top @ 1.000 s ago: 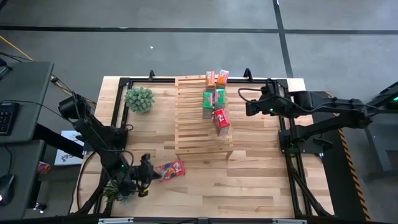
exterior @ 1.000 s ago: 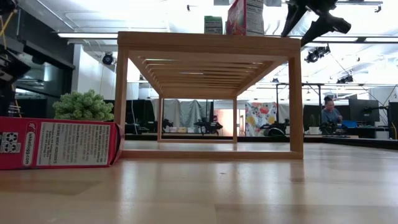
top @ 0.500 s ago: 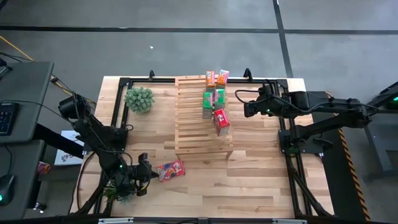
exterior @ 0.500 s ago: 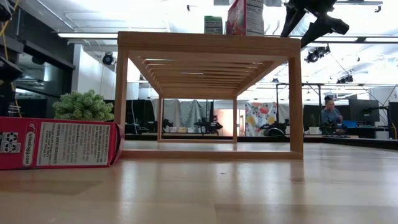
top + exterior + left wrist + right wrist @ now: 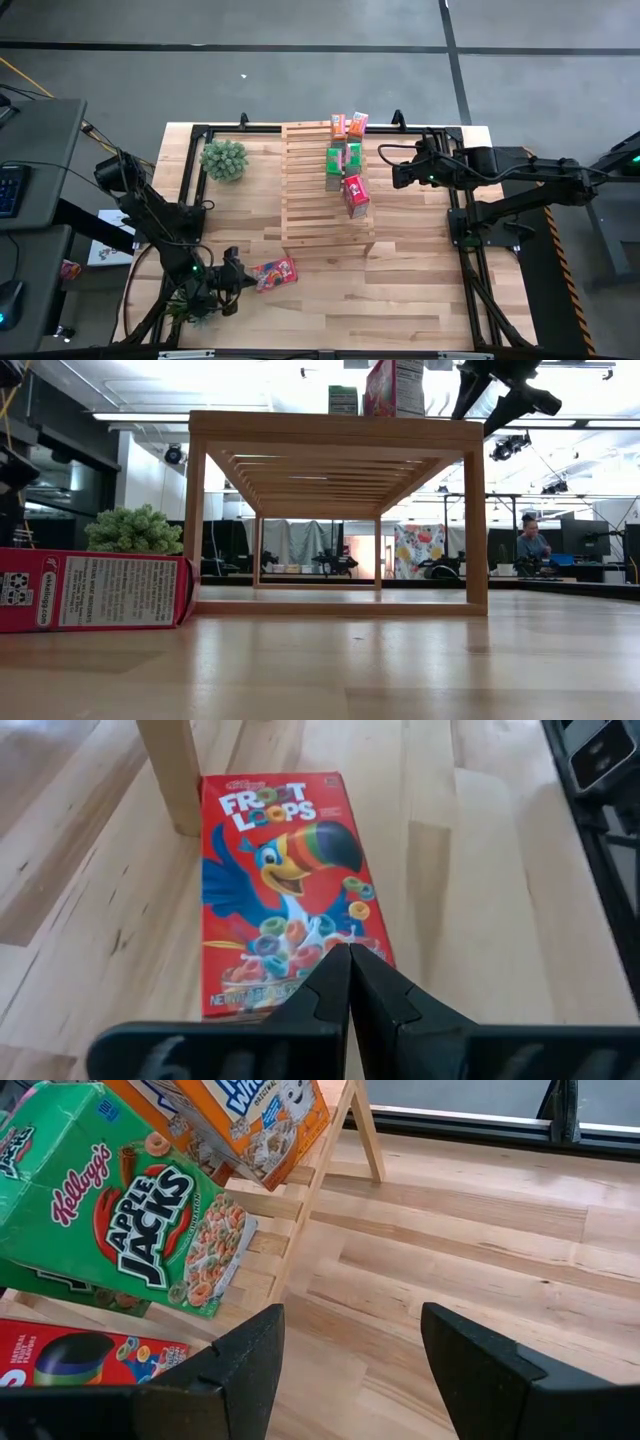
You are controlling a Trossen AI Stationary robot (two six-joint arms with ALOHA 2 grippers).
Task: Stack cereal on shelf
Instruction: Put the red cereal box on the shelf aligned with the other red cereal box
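Observation:
The light-wood slatted shelf (image 5: 308,200) stands mid-table. On its top stand two orange boxes (image 5: 349,124), two green boxes (image 5: 343,160) and one red box (image 5: 356,195). A second red box (image 5: 273,272) lies flat on the table near the shelf's near-left leg, its front face up (image 5: 285,890). My left gripper (image 5: 236,272) is shut, and its fingertips (image 5: 348,958) show over the bottom end of the lying red box. My right gripper (image 5: 396,172) is open and hangs in the air to the right of the shelf, level with the boxes (image 5: 130,1220). My left gripper's shut fingertips (image 5: 330,975) show over the bottom end (image 5: 262,1000) of the lying red box, coming from the table's left side. Whether they touch it I cannot tell.
One potted plant (image 5: 223,160) stands left of the shelf, and another (image 5: 185,305) sits at the near-left corner by my left arm. Black frame rails (image 5: 458,215) run along the table's edges. Bare tabletop (image 5: 410,280) lies right of and in front of the shelf.

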